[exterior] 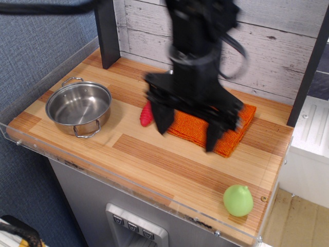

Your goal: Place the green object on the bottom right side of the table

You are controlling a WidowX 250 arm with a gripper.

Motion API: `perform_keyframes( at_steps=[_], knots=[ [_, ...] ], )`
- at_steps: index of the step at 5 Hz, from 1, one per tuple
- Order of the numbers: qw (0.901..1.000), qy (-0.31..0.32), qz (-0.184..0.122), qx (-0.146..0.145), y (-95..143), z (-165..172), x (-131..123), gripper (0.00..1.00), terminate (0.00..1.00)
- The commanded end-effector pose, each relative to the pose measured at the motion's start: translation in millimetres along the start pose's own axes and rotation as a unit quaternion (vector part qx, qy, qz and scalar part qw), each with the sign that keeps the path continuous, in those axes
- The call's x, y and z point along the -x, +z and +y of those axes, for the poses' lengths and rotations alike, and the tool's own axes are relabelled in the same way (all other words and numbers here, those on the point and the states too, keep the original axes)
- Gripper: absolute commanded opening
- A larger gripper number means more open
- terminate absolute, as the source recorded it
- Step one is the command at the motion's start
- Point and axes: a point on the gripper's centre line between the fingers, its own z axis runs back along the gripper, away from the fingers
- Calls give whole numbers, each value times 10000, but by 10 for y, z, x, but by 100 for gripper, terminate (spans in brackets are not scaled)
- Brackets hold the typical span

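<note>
Hand (188, 130) hangs open and empty, with the green object (238, 200) apart at its lower right.

Single view only, nothing shared. Camera sits high off the table's (154, 159) front edge, looking down and toward 12 o'clock at the plank wall. Medium-close: whole table fits, acrylic rim at 6. My pincer (187, 126) hangs mid-frame, motion-blurred; my arm enters from 12 and blocks the table's centre.
</note>
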Motion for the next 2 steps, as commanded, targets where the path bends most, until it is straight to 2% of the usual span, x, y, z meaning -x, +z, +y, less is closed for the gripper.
perform_keyframes(
  at_steps=[1, 2],
  knots=[
    [9963, 746, -414, 28, 257, 582, -206, 100, 0],
    [9946, 937, -425, -114, 255, 903, -314, 100, 100]
  ],
)
